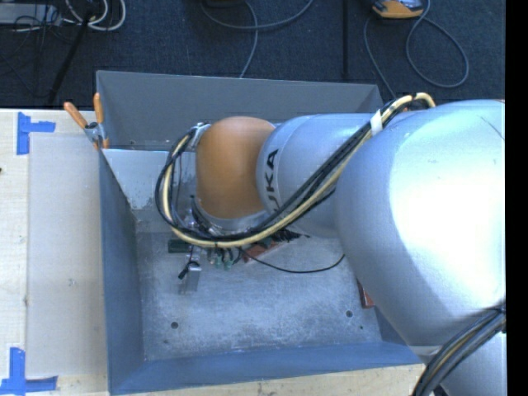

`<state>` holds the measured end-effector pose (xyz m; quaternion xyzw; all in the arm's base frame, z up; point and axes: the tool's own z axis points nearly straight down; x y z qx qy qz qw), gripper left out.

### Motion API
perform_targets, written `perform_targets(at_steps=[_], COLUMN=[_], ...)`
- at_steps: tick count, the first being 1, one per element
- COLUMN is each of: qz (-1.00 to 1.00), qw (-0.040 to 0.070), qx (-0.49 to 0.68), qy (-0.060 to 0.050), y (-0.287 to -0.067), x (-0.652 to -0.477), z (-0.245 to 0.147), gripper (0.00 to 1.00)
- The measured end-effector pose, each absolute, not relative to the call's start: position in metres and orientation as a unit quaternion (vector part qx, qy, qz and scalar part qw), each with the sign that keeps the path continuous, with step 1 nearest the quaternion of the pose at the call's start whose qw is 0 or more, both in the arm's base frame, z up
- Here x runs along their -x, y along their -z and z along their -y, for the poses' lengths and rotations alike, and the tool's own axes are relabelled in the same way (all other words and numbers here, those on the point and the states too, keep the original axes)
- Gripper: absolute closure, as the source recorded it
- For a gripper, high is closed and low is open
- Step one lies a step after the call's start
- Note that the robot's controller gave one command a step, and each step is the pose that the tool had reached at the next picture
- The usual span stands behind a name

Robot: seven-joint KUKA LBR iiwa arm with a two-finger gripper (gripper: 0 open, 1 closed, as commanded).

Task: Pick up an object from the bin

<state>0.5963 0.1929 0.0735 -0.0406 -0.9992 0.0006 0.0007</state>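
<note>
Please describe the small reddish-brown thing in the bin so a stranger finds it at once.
In the grey metal bin, follow the floor rightwards to the big silver arm. At the arm's edge lies a small reddish-brown thing, partly hidden. Its colour stands out from the grey floor around it.

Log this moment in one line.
arm: in from right | gripper: low over bin floor, left of centre | small reddish thing: right side, partly behind arm

The grey arm (396, 221) reaches in from the frame's right. Its orange-capped wrist (231, 167) sits centre-left, with the claw (190, 275) pointing down.
</note>
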Motion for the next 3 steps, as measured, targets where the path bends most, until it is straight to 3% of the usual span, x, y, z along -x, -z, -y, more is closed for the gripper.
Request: perform_targets(at_steps=[1,2,3], qz=[0.999,0.999,1.0], qw=[0.0,-0.003,-0.003], qx=[0.042,0.034,0.028], qy=[0.0,-0.001,0.001], y=[-0.073,-0.157,-0.213], x=[-0.597,-0.588,-0.599], z=[-0.193,-0.111,-0.108], gripper=[1.0,1.0,1.0])
